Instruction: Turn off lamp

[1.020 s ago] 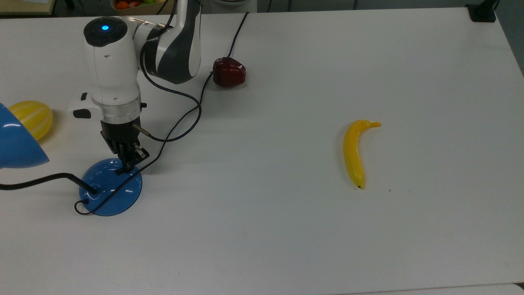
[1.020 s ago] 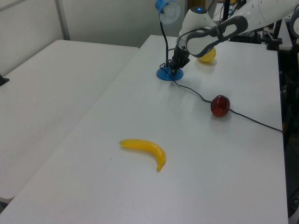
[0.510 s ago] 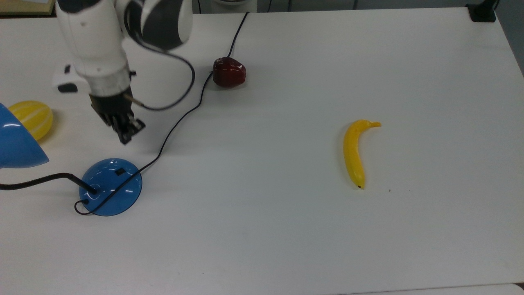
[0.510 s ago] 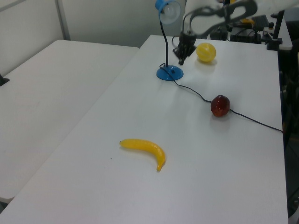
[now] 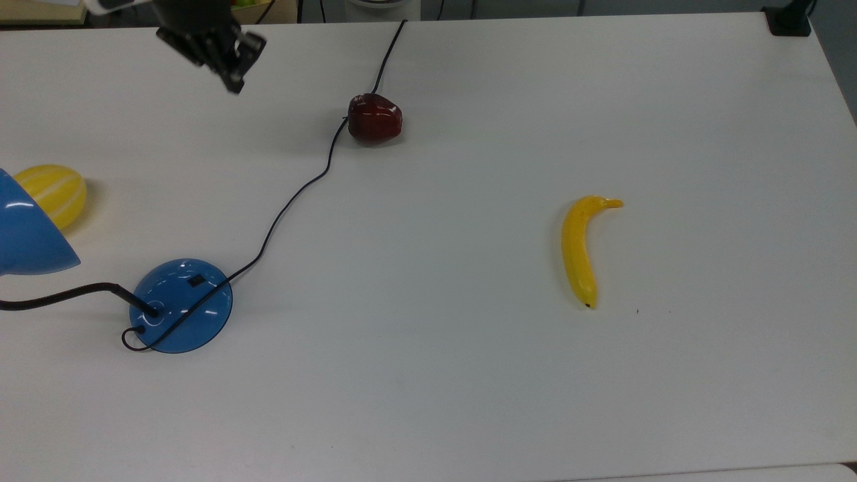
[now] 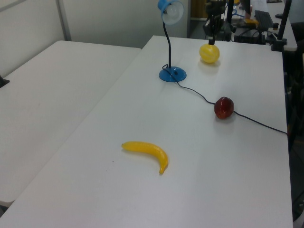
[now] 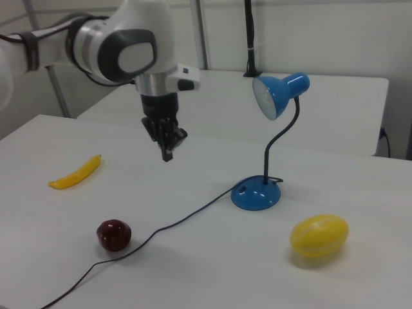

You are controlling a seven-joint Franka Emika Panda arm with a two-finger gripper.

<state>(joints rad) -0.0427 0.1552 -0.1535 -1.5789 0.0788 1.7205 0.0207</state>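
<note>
Scanning the top view from its left edge, I find the lamp's blue shade [image 5: 30,234] cut by the frame at mid-left, with a yellow striped melon [image 5: 53,193] just above it on the white table [image 5: 469,402]. The black gooseneck runs right from there into the lamp [image 5: 181,306], whose round blue base sits at lower left, its small black switch [image 5: 195,281] on the upper part of the dome with nothing touching it. The black cord [image 5: 294,194] leaves the base, climbs toward the upper middle and passes right beside a dark red apple [image 5: 375,118]. My gripper [image 5: 231,63] hangs in the upper left corner, well apart from the base and high off the table; in the right view my fingers [image 7: 168,151] point down, pressed close together with almost no gap, and I grip nothing. Far to the right lies a banana [image 5: 581,251], which has no part in this. As for progress, the shade's face in the right view looks pale rather than glowing, and no bright pool falls on the table, so I judge the bulb is dark and the switch already thrown. If so, nothing is left but to stay clear; I cannot read the rocker's position itself.
</note>
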